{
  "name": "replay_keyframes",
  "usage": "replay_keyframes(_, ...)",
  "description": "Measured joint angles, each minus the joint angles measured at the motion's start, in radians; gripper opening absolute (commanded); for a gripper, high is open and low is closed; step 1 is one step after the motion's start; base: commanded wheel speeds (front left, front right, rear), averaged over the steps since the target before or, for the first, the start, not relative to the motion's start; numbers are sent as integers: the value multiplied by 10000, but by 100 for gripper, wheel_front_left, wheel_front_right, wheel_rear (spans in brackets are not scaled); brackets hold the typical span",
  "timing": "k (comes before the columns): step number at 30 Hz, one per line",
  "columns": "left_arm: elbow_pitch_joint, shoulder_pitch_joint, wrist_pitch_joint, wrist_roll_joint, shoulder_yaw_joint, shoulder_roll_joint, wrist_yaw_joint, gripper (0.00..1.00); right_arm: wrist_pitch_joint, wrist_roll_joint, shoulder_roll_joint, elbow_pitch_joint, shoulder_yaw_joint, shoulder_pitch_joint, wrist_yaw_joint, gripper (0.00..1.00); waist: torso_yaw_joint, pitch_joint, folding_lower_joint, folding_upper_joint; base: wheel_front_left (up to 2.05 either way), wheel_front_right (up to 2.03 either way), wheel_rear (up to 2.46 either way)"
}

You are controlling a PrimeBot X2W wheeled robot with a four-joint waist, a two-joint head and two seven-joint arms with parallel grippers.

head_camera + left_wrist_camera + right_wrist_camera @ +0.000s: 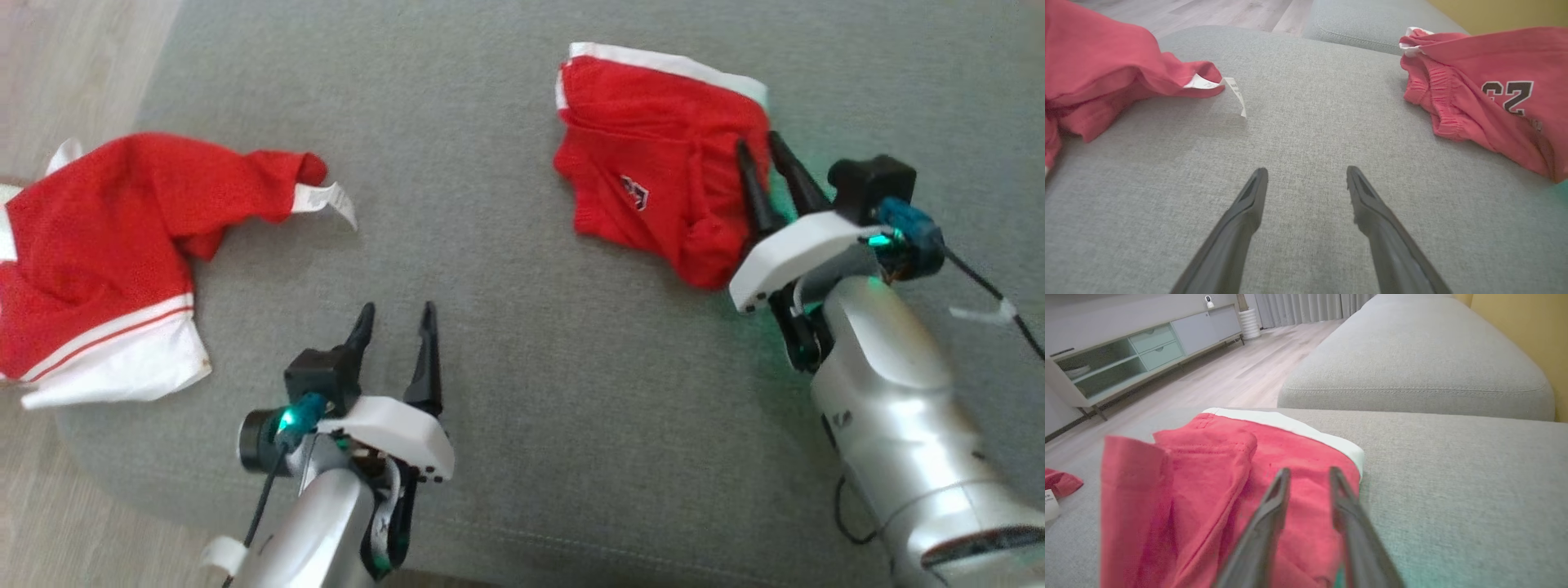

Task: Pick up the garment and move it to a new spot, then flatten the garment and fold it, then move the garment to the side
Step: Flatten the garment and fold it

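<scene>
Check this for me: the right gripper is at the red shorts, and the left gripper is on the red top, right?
No. The left gripper is over bare grey cushion, apart from the red top; the right gripper is at the red shorts. The head view shows it.

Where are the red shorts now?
The red white-trimmed shorts lie upper right in head view on the grey cushion, right gripper at their right edge.

The grey cushion (522, 343) carries two items. Red shorts (653, 196) lie at far right. A red-and-white garment (90, 261) lies at left, partly over the edge.
</scene>
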Motion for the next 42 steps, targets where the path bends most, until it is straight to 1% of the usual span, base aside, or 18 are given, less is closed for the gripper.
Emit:
replay_keyframes(3, -96, -151, 0, -69, -201, -2, 31, 100, 2, -366, -35, 447, 65, -430, 0, 0, 206, 180, 0, 0, 0, 0, 0)
replay_keyframes(8, -184, -371, 0, -163, -466, -4, 31, 100, 0, -418, -117, 1022, 58, -884, 0, 0, 435, 450, 1, 0, 0, 0, 0)
replay_keyframes(13, -236, -513, 0, -270, -677, -6, 33, 100, 0, -351, -127, 1365, 713, -1047, 0, 0, 542, 614, 0, 0, 0, 0, 0)
replay_keyframes(19, -240, -517, 0, -330, -686, -8, 44, 100, 0, 290, -127, 1076, 2320, -1084, 0, 0, 520, 662, 1, 0, 0, 0, 0)
replay_keyframes(23, -222, -518, 0, -341, -658, -8, 44, 100, 0, 905, -127, 585, 3929, -1064, 0, 0, 473, 573, 0, 0, 0, 0, 0)
replay_keyframes(26, -211, -516, 0, -339, -619, -8, 44, 100, 15, 1544, -115, 178, 5210, -1037, 0, 0, 415, 469, 0, 0, 0, 0, 0)
replay_keyframes(28, -190, -512, 0, -339, -545, -8, 44, 100, 222, 2040, -113, 48, 5894, -1011, 0, 0, 358, 376, 0, 0, 0, 0, 0)
replay_keyframes(30, -165, -505, 0, -337, -441, -8, 44, 100, 407, 2560, -142, -67, 6468, -959, 0, 0, 291, 270, 0, 0, 0, 0, 0)
replay_keyframes(32, -163, -489, 0, -303, -378, -6, 46, 100, 405, 3051, -192, -263, 6822, -863, 0, 0, 194, 166, 0, 0, 0, 0, 0)
replay_keyframes(34, -153, -465, 0, -291, -326, -4, 71, 100, 330, 3444, -221, -391, 6932, -790, 0, 0, 56, 68, 0, 0, 0, 0, 0)
replay_keyframes(37, -73, -454, 0, -123, -245, -8, 59, 100, 138, 3954, -374, -610, 6830, -779, 0, 0, -216, -84, 0, 0, 0, 0, 0)
replay_keyframes(39, -67, -430, 0, -96, -25, -8, 73, 100, 65, 4201, -445, -708, 6489, -742, 0, 0, -440, -186, 0, 0, 0, 0, 0)
replay_keyframes(42, -61, -383, 0, -21, 278, -2, 127, 100, 29, 4328, -502, -953, 5580, -481, 0, 0, -840, -346, 0, 0, 0, 0, 0)
